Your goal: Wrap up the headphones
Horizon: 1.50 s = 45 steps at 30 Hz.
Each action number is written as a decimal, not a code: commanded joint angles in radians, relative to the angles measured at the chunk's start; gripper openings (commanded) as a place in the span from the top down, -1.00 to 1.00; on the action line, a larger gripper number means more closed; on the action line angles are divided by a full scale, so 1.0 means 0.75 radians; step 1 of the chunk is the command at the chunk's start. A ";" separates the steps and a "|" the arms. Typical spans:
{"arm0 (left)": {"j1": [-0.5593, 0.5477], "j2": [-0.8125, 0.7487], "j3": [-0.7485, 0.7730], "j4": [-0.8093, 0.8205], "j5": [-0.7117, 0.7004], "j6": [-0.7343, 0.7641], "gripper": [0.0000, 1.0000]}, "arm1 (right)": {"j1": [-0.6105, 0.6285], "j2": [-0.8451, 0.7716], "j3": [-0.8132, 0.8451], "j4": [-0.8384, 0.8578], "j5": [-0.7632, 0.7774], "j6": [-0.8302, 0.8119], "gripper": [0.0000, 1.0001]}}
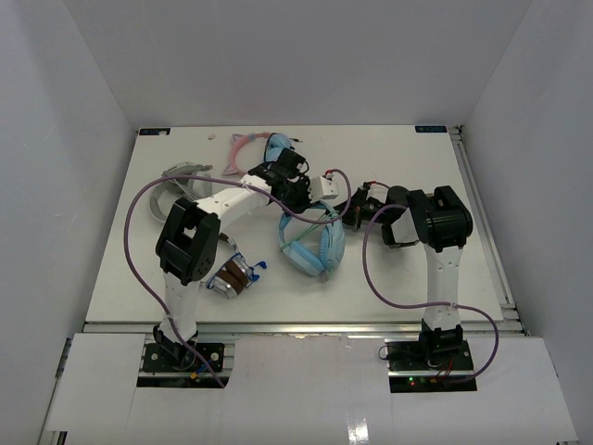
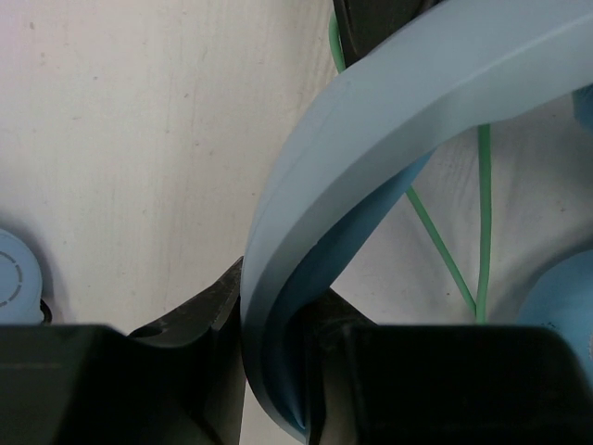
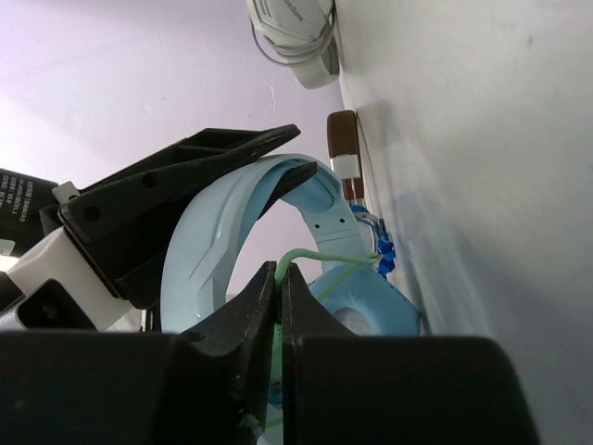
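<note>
1. The headphones [image 1: 313, 246] lie near the middle of the tabletop, with the headband [image 2: 389, 102] toward the far edge.
2. The left gripper [image 2: 276, 315] pinches the blue headband.
3. The right gripper [image 3: 281, 280] has its fingers pressed together on the thin green cable [image 2: 483, 222], to the right of the headphones.
4. A grey pair [image 1: 181, 181] lies toward the left edge, and a pink cat-ear pair [image 1: 246, 148] near the far edge.

The headphones [image 1: 313, 246] lie on the table [image 1: 417, 167], cat-ear pair [image 1: 248, 148] behind them.
</note>
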 commanded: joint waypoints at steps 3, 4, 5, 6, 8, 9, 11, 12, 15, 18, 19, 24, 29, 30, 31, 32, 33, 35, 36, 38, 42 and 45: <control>0.018 -0.017 -0.049 -0.007 -0.062 -0.003 0.83 | -0.068 0.063 0.096 0.749 0.131 0.092 0.84; 0.019 -0.013 -0.051 0.006 -0.069 -0.010 0.81 | -0.071 0.079 0.102 0.750 0.134 0.101 0.82; 0.020 -0.011 -0.053 0.024 -0.074 -0.018 0.79 | -0.073 0.094 0.108 0.750 0.135 0.106 0.79; 0.020 -0.009 -0.059 0.046 -0.074 -0.024 0.76 | -0.073 0.105 0.116 0.750 0.137 0.108 0.74; 0.019 -0.009 -0.073 0.074 -0.067 -0.034 0.75 | -0.073 0.115 0.120 0.750 0.135 0.096 0.66; 0.018 -0.009 -0.079 0.086 -0.060 -0.037 0.75 | -0.073 0.115 0.115 0.750 0.137 0.090 0.64; 0.019 -0.008 -0.082 0.089 -0.058 -0.038 0.80 | -0.075 0.111 0.109 0.748 0.146 0.073 0.59; 0.018 -0.007 -0.084 0.092 -0.057 -0.041 0.82 | -0.075 0.110 0.105 0.748 0.151 0.069 0.56; 0.020 -0.006 -0.086 0.095 -0.056 -0.040 0.86 | -0.075 0.108 0.094 0.749 0.164 0.056 0.52; 0.020 -0.001 -0.086 0.094 -0.068 -0.043 0.86 | -0.075 0.106 0.088 0.748 0.165 0.042 0.58; 0.020 -0.001 -0.086 0.094 -0.072 -0.044 0.85 | -0.075 0.105 0.081 0.748 0.168 0.037 0.58; 0.020 0.011 -0.083 0.098 -0.114 -0.059 0.66 | -0.089 0.072 0.042 0.745 0.175 0.005 0.57; 0.020 0.016 -0.071 0.097 -0.151 -0.074 0.43 | -0.116 0.012 -0.019 0.745 0.182 -0.020 0.57; 0.020 0.012 -0.069 0.098 -0.150 -0.079 0.41 | -0.120 0.001 -0.033 0.745 0.184 -0.026 0.57; 0.020 0.009 -0.067 0.100 -0.146 -0.083 0.37 | -0.123 -0.012 -0.044 0.743 0.184 -0.041 0.57; 0.020 0.007 -0.065 0.102 -0.142 -0.087 0.33 | -0.127 -0.025 -0.056 0.739 0.184 -0.056 0.57; 0.020 0.004 -0.063 0.103 -0.139 -0.091 0.29 | -0.129 -0.040 -0.067 0.735 0.183 -0.070 0.57; 0.022 -0.005 -0.063 0.104 -0.137 -0.097 0.24 | -0.130 -0.069 -0.087 0.708 0.178 -0.104 0.57; 0.022 -0.009 -0.065 0.106 -0.140 -0.099 0.21 | -0.131 -0.081 -0.094 0.680 0.175 -0.126 0.57; 0.022 -0.016 -0.074 0.112 -0.149 -0.104 0.15 | -0.129 -0.104 -0.105 0.629 0.177 -0.172 0.58; 0.022 -0.017 -0.084 0.128 -0.162 -0.113 0.11 | -0.129 -0.114 -0.117 0.626 0.174 -0.181 0.58; 0.022 -0.020 -0.086 0.137 -0.157 -0.117 0.08 | -0.131 -0.117 -0.122 0.629 0.174 -0.181 0.58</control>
